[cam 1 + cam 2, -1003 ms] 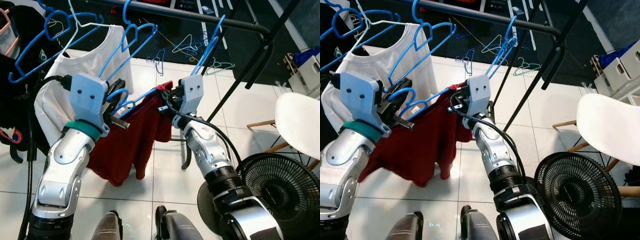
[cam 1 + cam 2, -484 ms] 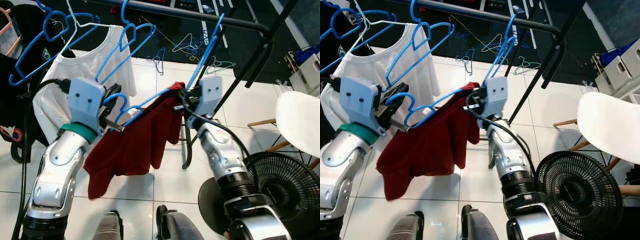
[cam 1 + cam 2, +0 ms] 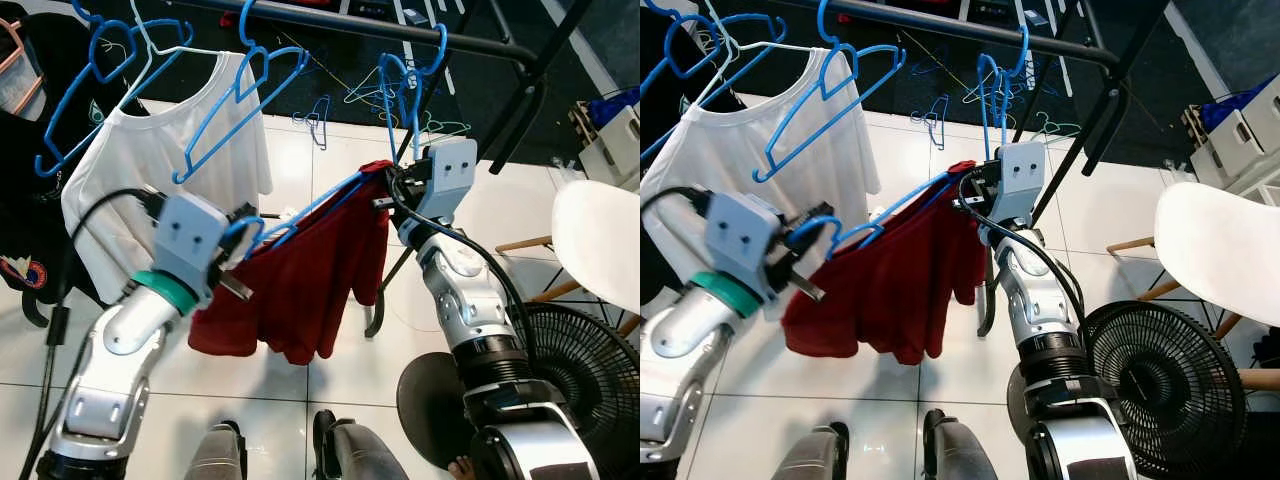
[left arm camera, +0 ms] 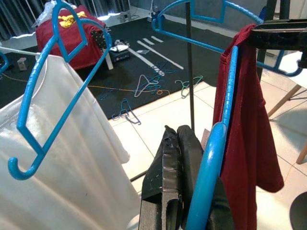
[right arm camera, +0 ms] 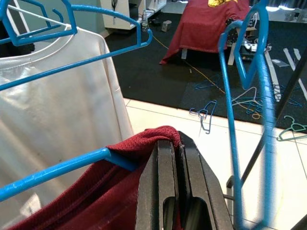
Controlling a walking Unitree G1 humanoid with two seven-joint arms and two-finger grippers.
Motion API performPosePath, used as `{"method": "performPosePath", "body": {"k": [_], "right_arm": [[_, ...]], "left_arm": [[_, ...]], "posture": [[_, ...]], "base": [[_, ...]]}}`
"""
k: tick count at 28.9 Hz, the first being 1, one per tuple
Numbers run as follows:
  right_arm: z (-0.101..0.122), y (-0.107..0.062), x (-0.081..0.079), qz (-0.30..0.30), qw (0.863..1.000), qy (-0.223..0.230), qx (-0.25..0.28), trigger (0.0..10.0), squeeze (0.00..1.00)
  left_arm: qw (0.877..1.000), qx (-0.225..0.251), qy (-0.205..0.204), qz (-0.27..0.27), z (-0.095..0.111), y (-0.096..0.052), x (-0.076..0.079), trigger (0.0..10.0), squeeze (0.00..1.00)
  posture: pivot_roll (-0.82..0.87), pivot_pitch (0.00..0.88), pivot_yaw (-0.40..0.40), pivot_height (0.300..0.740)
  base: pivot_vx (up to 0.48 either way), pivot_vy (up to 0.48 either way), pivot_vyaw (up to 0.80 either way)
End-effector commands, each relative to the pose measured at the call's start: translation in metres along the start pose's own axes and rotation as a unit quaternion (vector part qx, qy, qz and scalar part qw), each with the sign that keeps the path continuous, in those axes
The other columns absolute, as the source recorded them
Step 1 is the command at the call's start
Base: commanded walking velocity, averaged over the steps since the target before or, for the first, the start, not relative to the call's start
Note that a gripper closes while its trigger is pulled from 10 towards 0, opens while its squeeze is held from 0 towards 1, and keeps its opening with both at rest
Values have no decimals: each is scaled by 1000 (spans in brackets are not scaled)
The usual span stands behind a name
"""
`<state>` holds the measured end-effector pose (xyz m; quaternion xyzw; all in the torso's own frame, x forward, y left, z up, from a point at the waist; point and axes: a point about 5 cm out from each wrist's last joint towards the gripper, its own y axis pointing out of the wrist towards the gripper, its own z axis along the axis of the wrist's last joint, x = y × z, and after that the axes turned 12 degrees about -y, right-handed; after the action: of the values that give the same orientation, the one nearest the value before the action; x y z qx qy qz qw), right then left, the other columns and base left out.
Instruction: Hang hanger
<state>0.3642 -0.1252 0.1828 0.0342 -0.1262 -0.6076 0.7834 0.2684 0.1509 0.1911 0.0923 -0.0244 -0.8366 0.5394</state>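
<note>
A blue hanger (image 3: 318, 203) carrying a red shirt (image 3: 310, 290) hangs slanted between my two grippers, below the black rail (image 3: 330, 22). My left gripper (image 3: 238, 250) is shut on the hanger's lower, hooked end; in the left wrist view the black fingers (image 4: 168, 191) sit closed against the blue hanger (image 4: 208, 167). My right gripper (image 3: 392, 186) is shut on the upper end, where the red shirt (image 5: 144, 143) folds over the hanger arm. It sits just under an empty blue hanger (image 3: 405, 80) on the rail.
A white shirt (image 3: 160, 170) on a hanger and another empty blue hanger (image 3: 240, 110) hang at the rail's left, with dark clothes (image 3: 30, 200) beyond. The rack's slanted leg (image 3: 520, 100), a black fan (image 3: 580, 380) and a white chair (image 3: 600, 240) stand right. Loose hangers (image 3: 320, 115) lie on the floor.
Both grippers have carried the hanger and red shirt to the right, the right one closer under the rail. The empty blue hanger near it has swung round.
</note>
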Motion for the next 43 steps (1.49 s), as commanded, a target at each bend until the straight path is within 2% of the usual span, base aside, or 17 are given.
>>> {"method": "performPosePath", "body": {"k": [1, 3, 4, 15, 17, 19, 20, 24, 29, 32, 34, 35, 36, 39, 40, 43], "right_arm": [[5, 0, 3, -1, 1000, -10, 8, 0, 0], [7, 0, -2, 13, 1000, -14, 15, 0, 0], [10, 0, -12, 32, 999, -16, 23, 0, 0], [10, 0, -14, 34, 999, -16, 22, 0, 0], [8, -1, -9, 25, 999, -20, 16, 0, 0], [6, -2, 5, -3, 999, -31, 8, 0, 0], [6, -2, 5, -3, 999, -31, 8, 0, 0], [9, -1, 30, -43, 998, -53, 10, 0, 0], [6, -1, 40, -55, 997, -56, -2, 0, 0], [-1, -2, 37, -45, 997, -52, -21, 0, 0], [-8, -5, 27, -22, 998, -48, -31, 0, 0], [-8, -5, 27, -22, 998, -48, -31, 0, 0], [-13, -7, 18, -6, 998, -43, -36, 0, 0], [-14, -8, 15, -1, 998, -41, -38, 0, 0], [-20, -11, 0, 32, 998, -39, -44, 0, 0], [-22, -12, -6, 46, 997, -38, -47, 0, 0]], "left_arm": [[1000, -2, -3, -8, -4, 0, 6, 0, 0], [1000, 1, -12, -12, -5, 3, 11, 0, 0], [999, 6, -24, -19, -5, 8, 21, 0, 0], [999, 13, -31, -20, -4, 10, 23, 0, 0], [999, 11, -30, -11, -5, 8, 18, 0, 0], [1000, 5, -26, 0, -6, 3, 9, 0, 0], [1000, 5, -26, 0, -6, 3, 9, 0, 0], [1000, -6, -18, -5, -9, -5, 6, 0, 0], [1000, -8, -18, -6, -10, -7, 6, 0, 0], [1000, -2, -26, 1, -8, -5, 5, 0, 0], [999, 2, -33, 8, -7, -3, 2, 0, 0], [999, 2, -33, 8, -7, -3, 2, 0, 0], [999, 5, -38, 10, -6, -2, 1, 0, 0], [999, 5, -41, 10, -5, -2, 1, 0, 0], [998, 18, -63, 20, 0, 3, 1, 0, 0], [996, 25, -75, 27, 2, 5, 1, 0, 0]], "posture": [[3, 123, -58, 733], [0, 123, -57, 733], [-1, 124, -56, 733], [0, 125, -55, 733], [-2, 129, -53, 733], [-2, 132, -51, 733], [-2, 132, -51, 733], [-2, 133, -50, 733], [1, 132, -49, 733], [1, 128, -50, 733], [2, 125, -48, 733], [2, 125, -48, 733], [3, 125, -46, 733], [3, 125, -46, 733], [3, 125, -46, 733], [3, 125, -46, 733]], "base": [[0, 0, 0], [0, 0, 0], [0, 0, 0], [0, 0, 0], [0, 0, 0], [0, 0, 0], [0, 0, 0], [0, 0, 0], [0, 0, 0], [0, 0, 0], [0, 0, 0], [0, 0, 0], [0, 0, 0], [0, 0, 0], [0, 0, 0], [0, 0, 0]]}}
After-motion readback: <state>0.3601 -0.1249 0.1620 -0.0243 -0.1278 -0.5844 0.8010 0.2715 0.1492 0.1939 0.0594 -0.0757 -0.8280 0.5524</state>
